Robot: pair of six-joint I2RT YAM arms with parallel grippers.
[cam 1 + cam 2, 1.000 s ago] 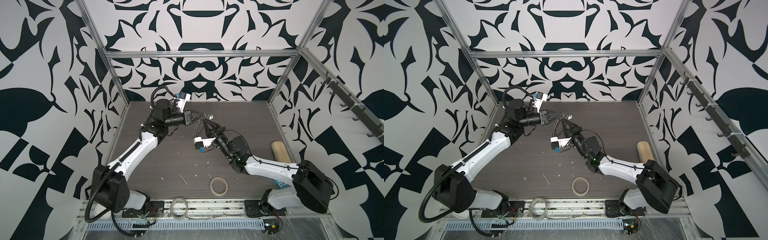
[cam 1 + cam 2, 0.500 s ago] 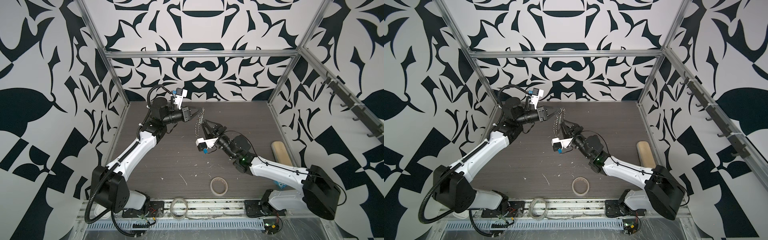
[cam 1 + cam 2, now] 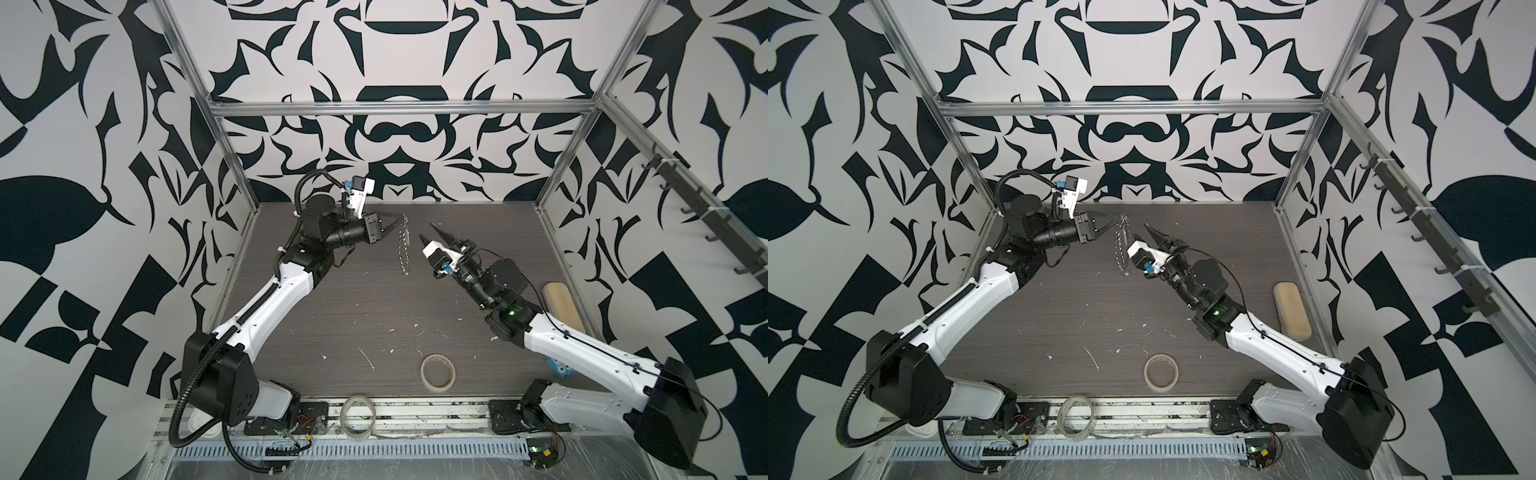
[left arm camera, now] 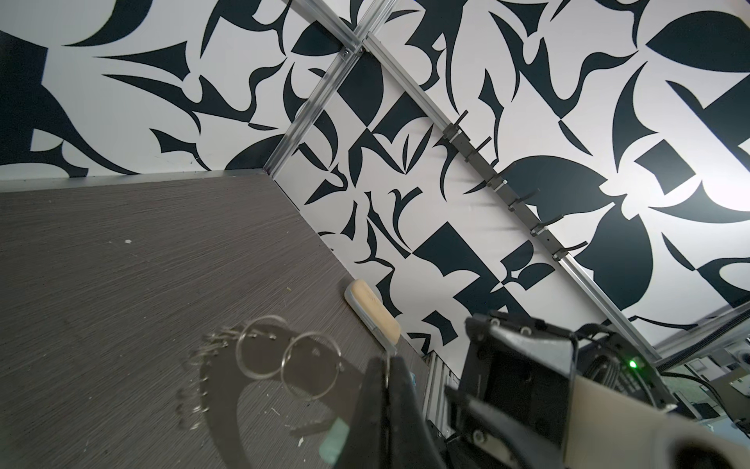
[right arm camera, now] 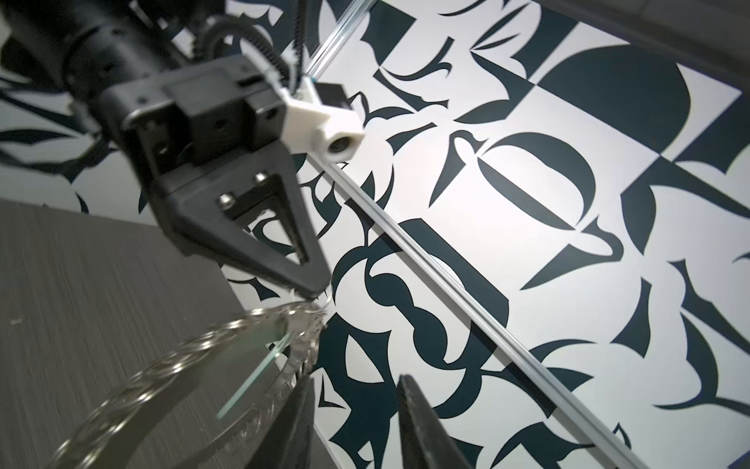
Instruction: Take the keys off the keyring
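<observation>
Keyring [image 3: 404,249] of small linked silver wire rings hangs in the air over the far half of the table [image 3: 332,311], toward 12 o'clock from the table's middle in both top views. It droops as a narrow, slack loop, and its lowest links are clear of the dark woodgrain surface. The left gripper [image 3: 400,217] reaches in level from 9 o'clock and is clenched on the top of the chain. In the left wrist view its fingers [image 4: 385,385] are pressed together on a link, with two larger rings of the keyring [image 4: 284,357] just beyond them. A key with a pale green head can be picked out on the keyring in the wrist views.

The right gripper [image 3: 427,232] sits at 3 o'clock of the chain, just beside it, angled up toward its upper part. It is released, with a plain gap between the two dark fingers and nothing in it. In the right wrist view the gripper [image 5: 357,406] shows that gap against the patterned wall. The blurred keyring [image 5: 195,357] sweeps past one finger [image 5: 300,426], and whether they touch I cannot tell. The left gripper [image 5: 312,290] pinches the chain's top there too.

A beige tape roll [image 3: 437,372] lies flat near the front edge at about 5 o'clock. A clear tape roll [image 3: 358,415] rests on the front rail at 6 o'clock. A pale oblong pad [image 3: 561,305] lies along the side wall at 3 o'clock. White scraps dot the front half of the table.
</observation>
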